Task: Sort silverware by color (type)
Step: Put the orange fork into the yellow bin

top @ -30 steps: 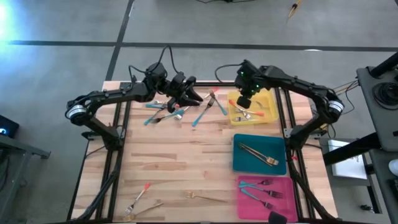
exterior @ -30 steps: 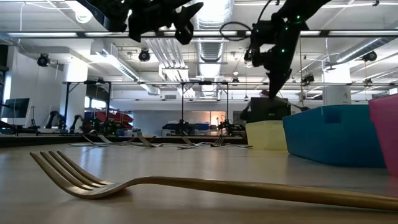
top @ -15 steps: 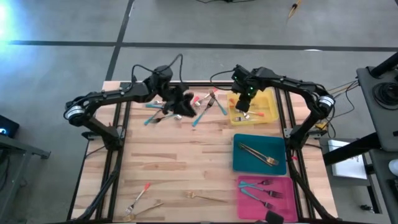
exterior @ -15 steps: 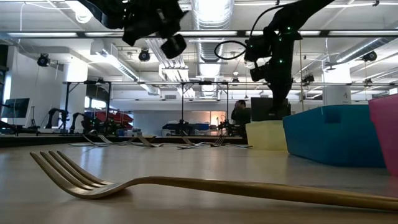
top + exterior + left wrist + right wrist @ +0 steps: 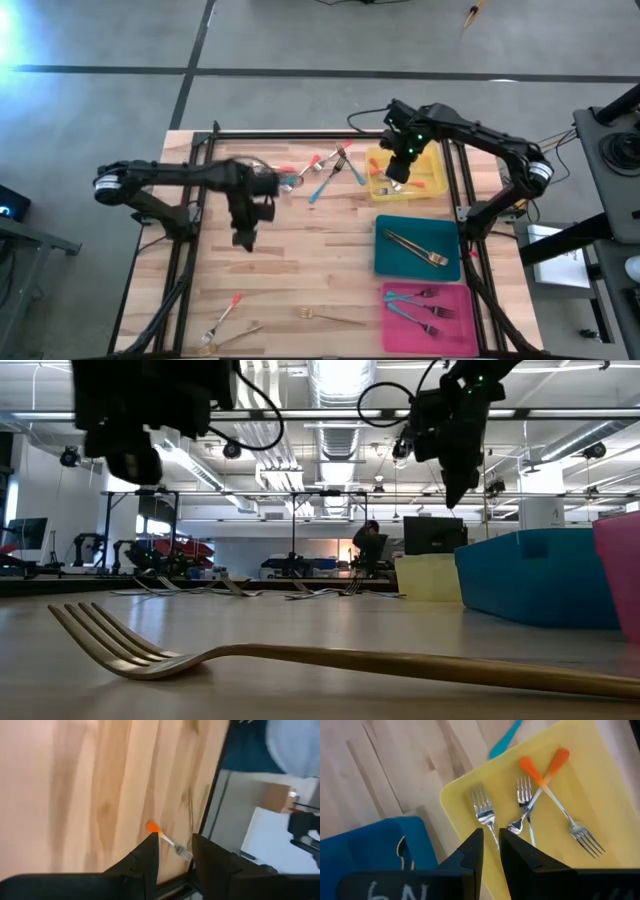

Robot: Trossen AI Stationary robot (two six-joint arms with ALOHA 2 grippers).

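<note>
The silverware lies in a loose pile [image 5: 325,168] of red-handled and teal-handled pieces at the table's far middle. My left gripper [image 5: 243,238] hangs open over bare wood left of centre; past its fingers [image 5: 175,850] an orange-handled fork [image 5: 167,840] lies on the table. My right gripper [image 5: 400,172] hovers above the yellow tray [image 5: 432,165]. Its fingers [image 5: 491,845] stand a narrow gap apart with nothing between them. Below them, orange-handled forks [image 5: 530,805] lie flat in the tray.
A teal tray [image 5: 390,262] with gold forks [image 5: 415,245] and a pink tray [image 5: 400,322] with teal-handled forks stand along the right side. An orange-handled fork [image 5: 225,315] and a gold fork [image 5: 335,317] lie near the front edge. The gold fork [image 5: 300,655] fills the low view.
My left gripper has swung away from the far pile toward the table's near and left side. It has sunk, and its wrist has rolled and tipped downward on the way.
</note>
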